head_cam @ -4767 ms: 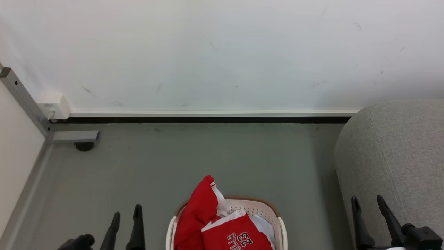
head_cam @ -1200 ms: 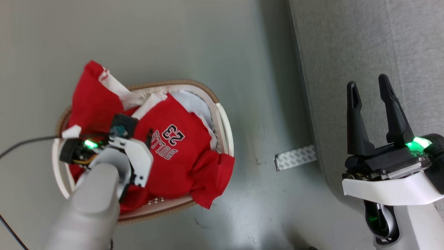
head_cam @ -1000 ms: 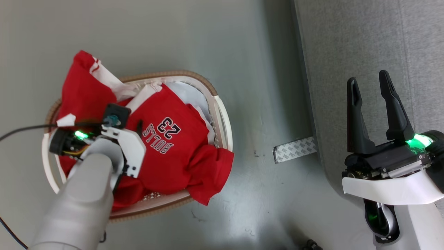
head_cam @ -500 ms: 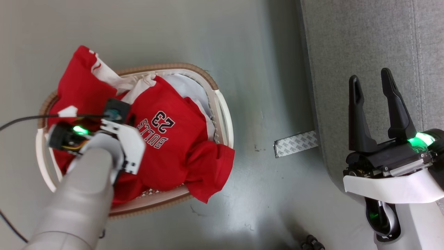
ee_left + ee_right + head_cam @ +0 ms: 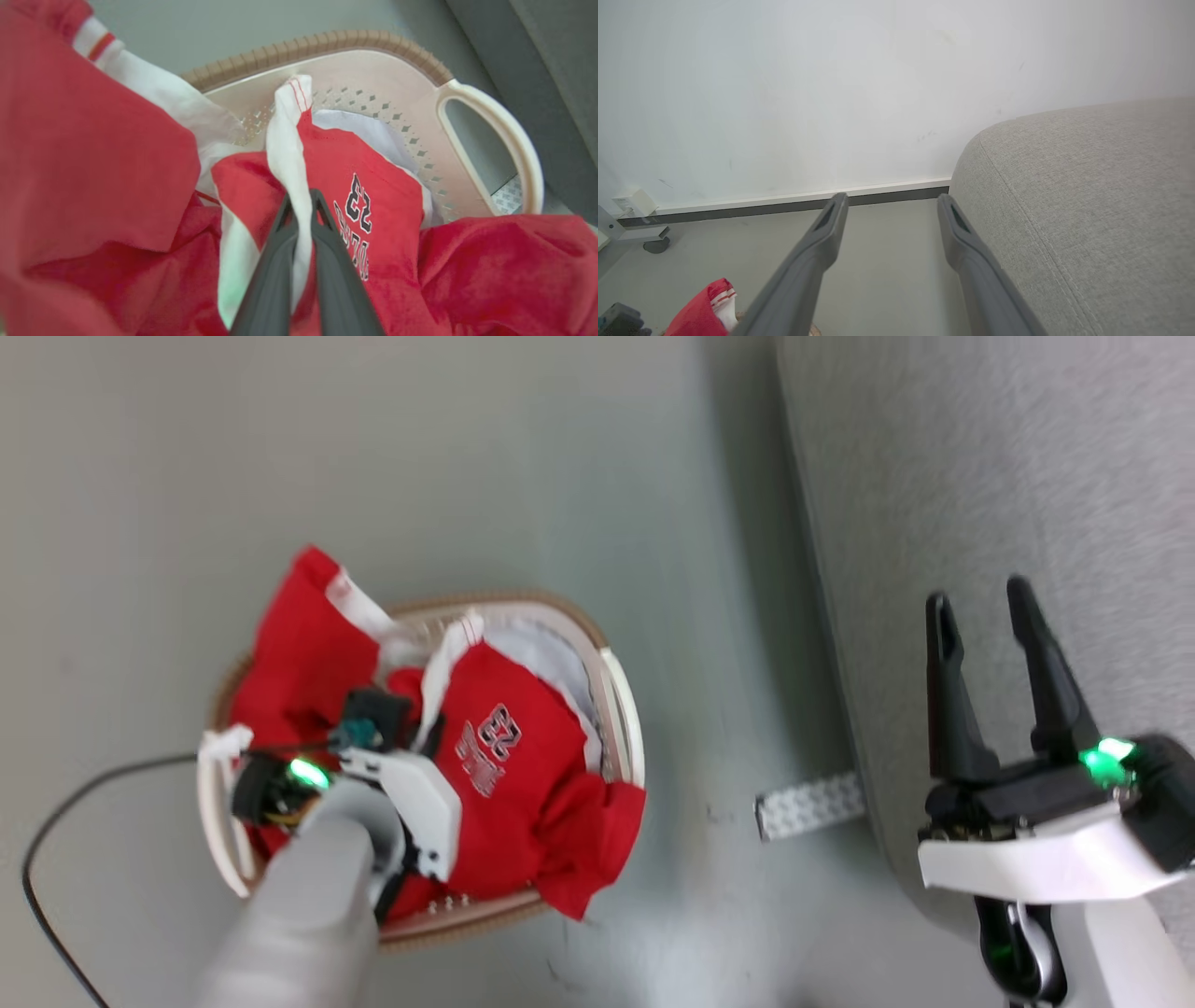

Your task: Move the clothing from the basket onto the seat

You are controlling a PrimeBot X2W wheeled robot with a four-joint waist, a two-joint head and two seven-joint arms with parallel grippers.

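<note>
The cream basket (image 5: pixel 621 709) with its brown rim (image 5: pixel 327 43) stands on the floor, heaped with red clothing (image 5: pixel 299 644). The "BULLS 23" jersey (image 5: pixel 373 186) lies on top. My left gripper (image 5: pixel 302 198) is down in the basket, shut on the jersey's white trim (image 5: pixel 287 140), which stands up in a twisted fold. The left wrist (image 5: pixel 401 784) hides those fingers in the head view. My right gripper (image 5: pixel 978 607) hangs open and holds nothing over the edge of the grey seat (image 5: pixel 980 457). Its fingers also frame the floor beside the seat (image 5: pixel 1087 196).
A patterned strip (image 5: pixel 808 805) lies on the floor between basket and seat. A black cable (image 5: pixel 51 840) trails left of the basket. A white wall with a baseboard (image 5: pixel 784 200) and a metal frame foot (image 5: pixel 644 233) stand behind.
The head camera has shifted and the picture is blurred. The jersey now bunches up toward my left gripper, its white trim raised. The right gripper stays open over the seat edge.
</note>
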